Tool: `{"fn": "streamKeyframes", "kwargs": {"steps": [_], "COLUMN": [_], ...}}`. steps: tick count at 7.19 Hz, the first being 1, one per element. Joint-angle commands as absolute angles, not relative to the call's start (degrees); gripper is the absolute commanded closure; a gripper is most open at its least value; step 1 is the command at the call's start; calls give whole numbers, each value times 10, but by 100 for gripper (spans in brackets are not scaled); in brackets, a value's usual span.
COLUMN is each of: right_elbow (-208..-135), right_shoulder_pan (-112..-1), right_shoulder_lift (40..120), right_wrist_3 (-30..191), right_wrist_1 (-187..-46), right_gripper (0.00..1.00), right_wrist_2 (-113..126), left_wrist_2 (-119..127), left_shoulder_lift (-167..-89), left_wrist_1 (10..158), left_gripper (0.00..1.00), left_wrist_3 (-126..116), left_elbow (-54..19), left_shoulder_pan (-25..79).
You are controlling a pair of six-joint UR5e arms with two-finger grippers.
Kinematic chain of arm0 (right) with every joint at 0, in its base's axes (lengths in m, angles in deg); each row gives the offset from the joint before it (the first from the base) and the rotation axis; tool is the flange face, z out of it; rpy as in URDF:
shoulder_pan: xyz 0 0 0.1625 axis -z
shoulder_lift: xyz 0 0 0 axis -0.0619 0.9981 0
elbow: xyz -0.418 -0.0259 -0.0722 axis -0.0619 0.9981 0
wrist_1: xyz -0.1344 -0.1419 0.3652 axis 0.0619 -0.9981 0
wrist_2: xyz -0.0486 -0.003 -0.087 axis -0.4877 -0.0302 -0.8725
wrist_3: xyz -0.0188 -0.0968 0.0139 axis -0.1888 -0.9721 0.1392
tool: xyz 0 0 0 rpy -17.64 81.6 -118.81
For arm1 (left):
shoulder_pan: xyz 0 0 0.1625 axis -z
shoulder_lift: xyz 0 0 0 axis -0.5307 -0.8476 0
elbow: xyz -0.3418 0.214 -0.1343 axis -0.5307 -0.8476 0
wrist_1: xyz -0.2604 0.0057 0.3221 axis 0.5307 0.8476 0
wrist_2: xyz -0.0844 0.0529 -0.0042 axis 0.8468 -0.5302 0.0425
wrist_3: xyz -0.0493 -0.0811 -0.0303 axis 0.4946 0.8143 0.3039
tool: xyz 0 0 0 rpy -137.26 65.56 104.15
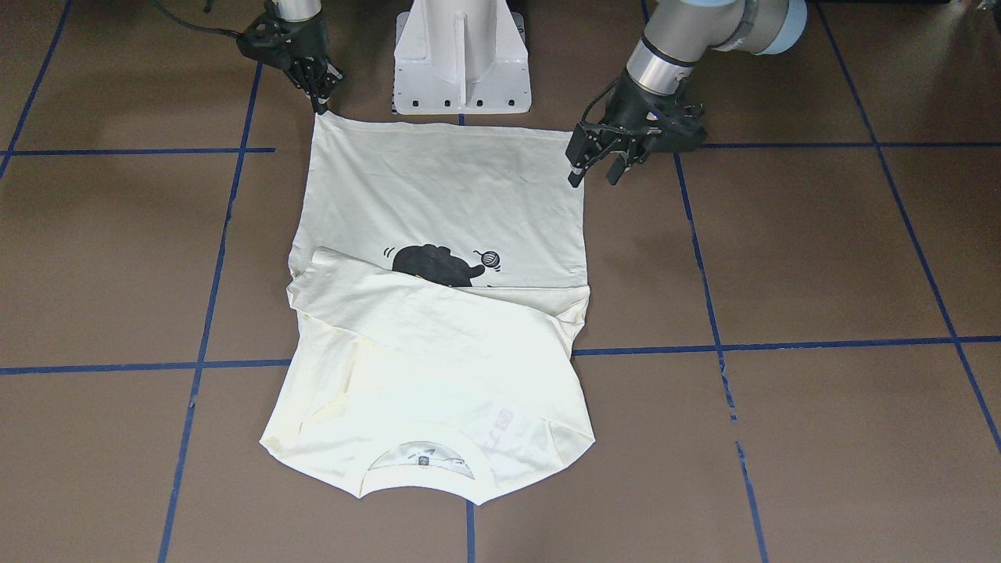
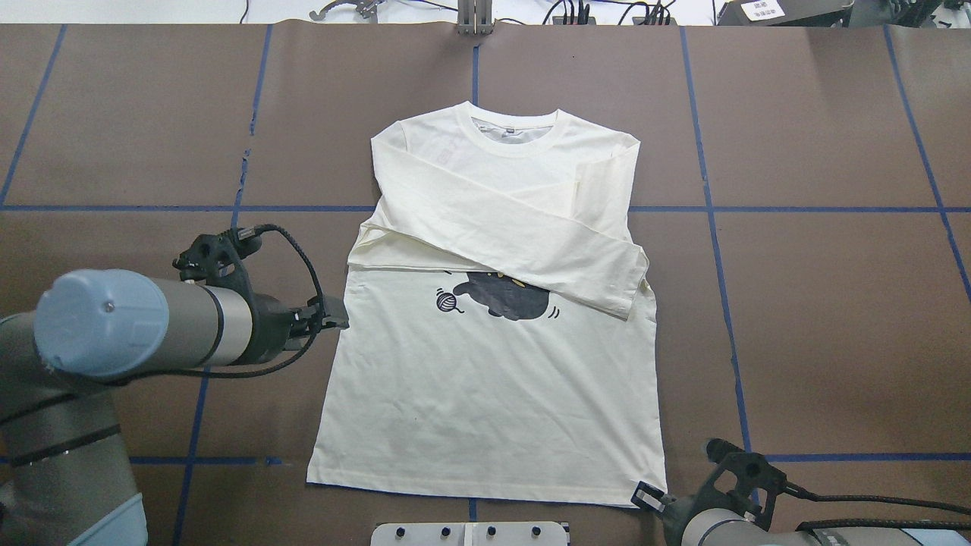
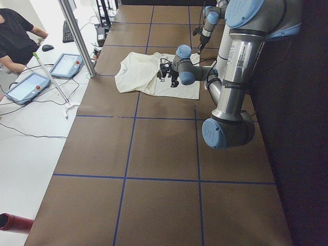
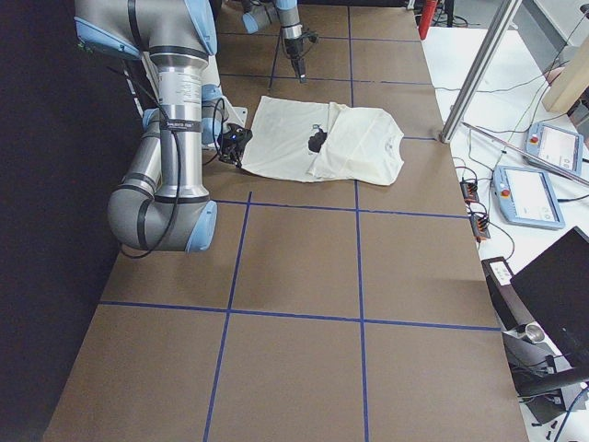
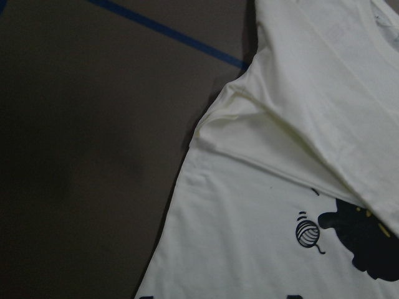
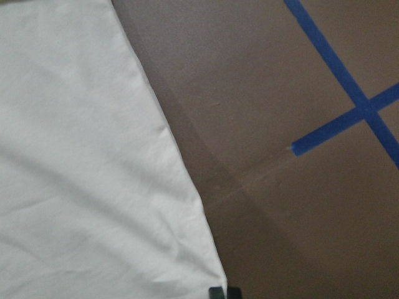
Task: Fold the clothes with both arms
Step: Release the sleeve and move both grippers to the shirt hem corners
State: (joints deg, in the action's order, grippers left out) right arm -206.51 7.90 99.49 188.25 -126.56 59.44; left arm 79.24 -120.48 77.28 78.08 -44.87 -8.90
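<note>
Left claw (image 1: 596,173) wide beside shirt (image 2: 493,379) at 9 o'clock; right claw (image 1: 321,103) looks pinched on 5 o'clock hem corner (image 6: 209,271). You've got sleeves (image 2: 516,243) folded; body fold not yet done.

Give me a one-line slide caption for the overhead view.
Cream cat-print shirt, sleeves folded across; right gripper at its hem corner, left gripper beside its edge.

A brown matte tabletop (image 2: 834,318) is marked into large squares by blue tape lines (image 2: 834,208). A slanting silver metal pole (image 3: 78,36) rises at its edge. Beyond lies a white floor (image 3: 31,148) with two grey-framed touchscreen pendants (image 3: 65,65).
</note>
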Motion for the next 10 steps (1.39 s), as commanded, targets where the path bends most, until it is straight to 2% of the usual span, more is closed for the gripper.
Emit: {"fn": "streamKeyframes", "kwargs": {"steps": [1,4,10], "right_elbow": [-2065,-2065,-2065], "right_shoulder_pan": [75,75,75], "right_shoulder_lift": [995,994,995], "right_wrist_3": [1882,1882,1883], "right_wrist_1": [-1266,-1266,-1266], "right_gripper": [100,100,100], "right_wrist_2": [595,595,595], "left_wrist_2": [743,743,747], "left_shoulder_lift": [-1197,-1196,-1175], "left_wrist_1": [733,731,719], "left_gripper": [24,28,28], "left_wrist_3": [846,855,888], "left_elbow": [-449,-432,-430], "left_shoulder_pan": [-170,-184,-247]}}
